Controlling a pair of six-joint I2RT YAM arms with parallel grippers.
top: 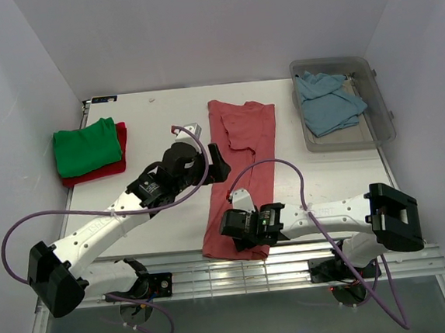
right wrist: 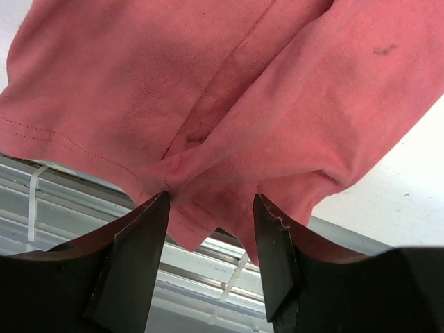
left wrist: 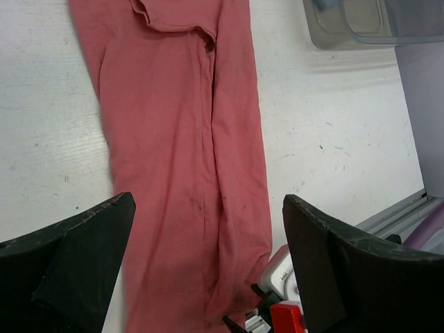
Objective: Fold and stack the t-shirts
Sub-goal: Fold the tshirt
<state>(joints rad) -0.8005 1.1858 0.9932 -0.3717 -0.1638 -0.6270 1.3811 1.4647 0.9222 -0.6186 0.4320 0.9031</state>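
The salmon-pink t-shirt [top: 241, 161] lies folded lengthwise in a long strip down the table's middle, and its hem hangs over the front edge. My left gripper [top: 221, 165] is open above the strip's left side; the shirt [left wrist: 187, 159] lies below, between its fingers [left wrist: 208, 201]. My right gripper [top: 229, 227] is open at the hem, with bunched hem cloth [right wrist: 208, 139] lying between its jaws [right wrist: 211, 201]. The bright green t-shirt [top: 87, 146] lies folded on the red t-shirt [top: 113, 167] at the far left. The light blue t-shirt [top: 326, 103] is crumpled in the bin.
The clear plastic bin [top: 386, 121] stands at the back right, and its corner shows in the left wrist view [left wrist: 347, 31]. Aluminium rails [top: 309, 264] run along the table's front edge under the hem. White walls close in the sides and back.
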